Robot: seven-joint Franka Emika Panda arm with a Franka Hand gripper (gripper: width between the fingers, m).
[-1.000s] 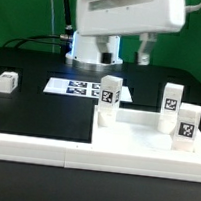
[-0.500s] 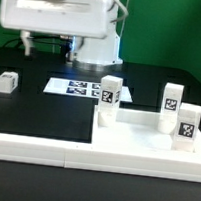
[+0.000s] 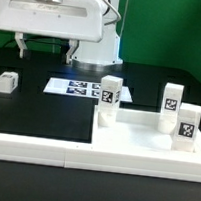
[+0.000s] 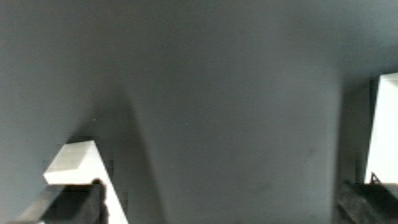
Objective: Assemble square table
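Green wall behind black table

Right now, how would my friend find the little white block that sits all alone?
Start at the marker board, the flat sheet of black-and-white squares on the black table. Look toward the exterior view's left, near the table's edge, for the lone small block. The other tagged blocks are taller and stand upright, clustered on the right.
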